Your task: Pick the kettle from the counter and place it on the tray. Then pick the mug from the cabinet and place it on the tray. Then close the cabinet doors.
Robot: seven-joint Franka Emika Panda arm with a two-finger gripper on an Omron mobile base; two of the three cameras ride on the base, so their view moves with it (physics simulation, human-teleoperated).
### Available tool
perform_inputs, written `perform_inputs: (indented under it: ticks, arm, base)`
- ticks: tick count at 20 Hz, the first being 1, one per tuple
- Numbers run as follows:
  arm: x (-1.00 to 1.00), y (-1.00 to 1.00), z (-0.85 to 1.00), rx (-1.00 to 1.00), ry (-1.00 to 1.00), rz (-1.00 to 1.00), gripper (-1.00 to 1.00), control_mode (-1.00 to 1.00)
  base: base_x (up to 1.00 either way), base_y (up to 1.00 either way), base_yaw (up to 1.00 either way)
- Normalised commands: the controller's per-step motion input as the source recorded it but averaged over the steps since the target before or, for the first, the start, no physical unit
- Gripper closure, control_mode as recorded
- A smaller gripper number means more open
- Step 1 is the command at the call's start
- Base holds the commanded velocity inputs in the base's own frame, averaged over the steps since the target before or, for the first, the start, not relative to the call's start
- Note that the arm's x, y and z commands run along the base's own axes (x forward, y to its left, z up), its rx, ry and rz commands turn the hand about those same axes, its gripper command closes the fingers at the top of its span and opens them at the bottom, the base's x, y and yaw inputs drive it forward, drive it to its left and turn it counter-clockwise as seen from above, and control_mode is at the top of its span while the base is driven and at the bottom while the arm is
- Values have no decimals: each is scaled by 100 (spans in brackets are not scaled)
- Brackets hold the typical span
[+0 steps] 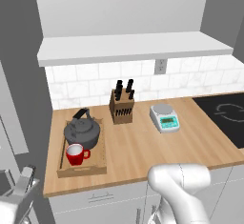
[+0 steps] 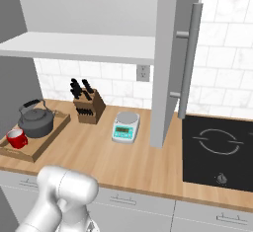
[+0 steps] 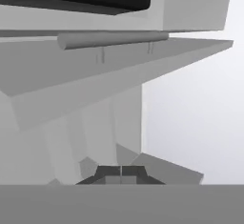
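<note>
On tray [image 1: 62, 168], mug partly hides kettle; end effector [image 3: 121, 171] tips together.

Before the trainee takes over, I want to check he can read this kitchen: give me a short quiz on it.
1. True or false: the mug stands on the tray.
2. What sits between the knife block and the cooktop? A) scale B) toaster C) bowl
3. Fill in: the right cabinet door is ___.

Key: 1 true; 2 A, the scale; 3 open. The kettle shares the tray with the mug.
</note>
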Motion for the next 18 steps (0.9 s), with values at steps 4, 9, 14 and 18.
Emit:
perform_inputs:
  ticks: [4,9,14,18]
  arm:
    - [0,7,25,-2,0,0,100,-100]
    - [0,43,-29,-15,3,4,100,-100]
    - [2,21,-11,-4,5,5,100,-100]
    - [36,24,7,0,19,6,100,-100]
  base:
    - [0,0,0]
    - [0,0,0]
    - [0,0,0]
    - [0,0,0]
